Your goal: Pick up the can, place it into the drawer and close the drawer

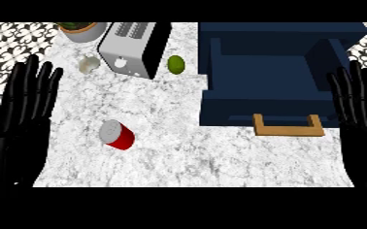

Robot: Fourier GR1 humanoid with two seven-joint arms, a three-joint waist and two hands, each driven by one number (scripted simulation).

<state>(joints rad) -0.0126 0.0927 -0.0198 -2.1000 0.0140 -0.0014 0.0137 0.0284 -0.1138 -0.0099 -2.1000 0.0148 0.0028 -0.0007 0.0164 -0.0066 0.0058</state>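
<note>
A red can (117, 135) with a silver top stands upright on the marble counter, left of centre. The dark blue drawer (215, 111) stands pulled open at the right, and its wooden handle (287, 127) faces the counter's front. My left hand (25, 102) rests open at the left edge, fingers up, well left of the can. At the right edge my right hand (351, 102) is open too, just right of the drawer. Neither hand touches anything.
A silver toaster (132, 48) stands at the back, with a potted plant (81, 30) to its left. A pale garlic bulb (89, 65) lies beside the toaster's left side and a green lime (176, 64) beside its right.
</note>
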